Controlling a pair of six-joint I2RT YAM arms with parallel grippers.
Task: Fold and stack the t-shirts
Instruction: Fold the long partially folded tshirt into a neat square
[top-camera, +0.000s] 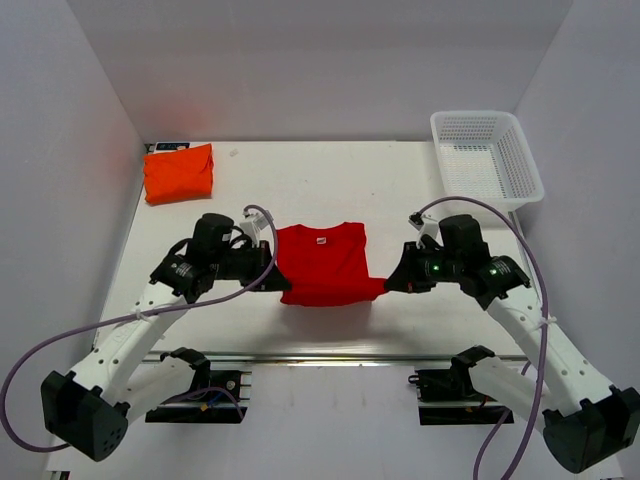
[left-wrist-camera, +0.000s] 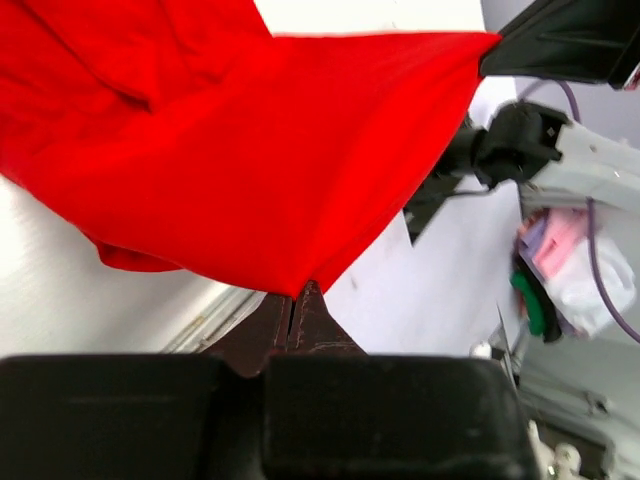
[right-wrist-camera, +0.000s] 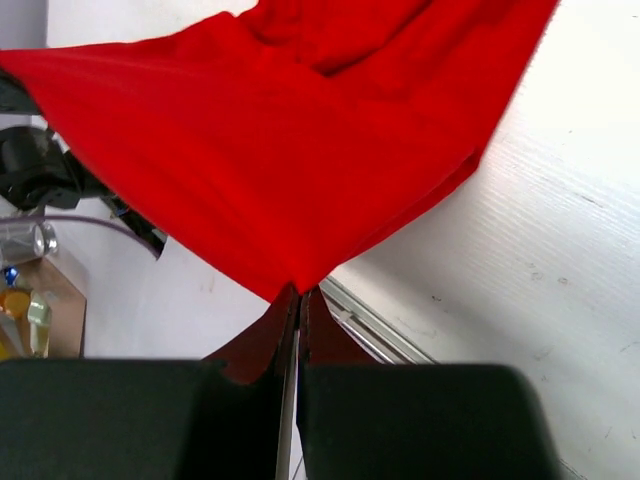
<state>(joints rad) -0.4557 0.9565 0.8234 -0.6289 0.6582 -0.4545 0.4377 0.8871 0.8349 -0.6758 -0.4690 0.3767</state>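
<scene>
1. The left hand (top-camera: 284, 290) is pinched shut on one near corner of the bright red, soft cotton short-sleeved t-shirt (top-camera: 325, 262). In its wrist view the fingertips (left-wrist-camera: 325, 328) meet, with a peak of the red cloth (left-wrist-camera: 250, 150) caught between them.
2. The right hand (top-camera: 386, 284) is clamped the same way on the opposite near corner. Its fingertips (right-wrist-camera: 262, 338) are pressed together under a point of the red fabric (right-wrist-camera: 280, 130).
3. The red t-shirt spans the gap between the two hands. Its near edge is pulled taut from one hand to the other and raised off the white desk (top-camera: 300, 180), while the collar end lies flat on the desk beyond both hands.
4. A folded orange cotton t-shirt (top-camera: 179, 172) lies well apart from the left hand, beyond it and out to its left, at the desk's far corner.
5. A white plastic mesh basket (top-camera: 526, 170) sits beyond the right hand and out to its right, also well apart from it.
</scene>
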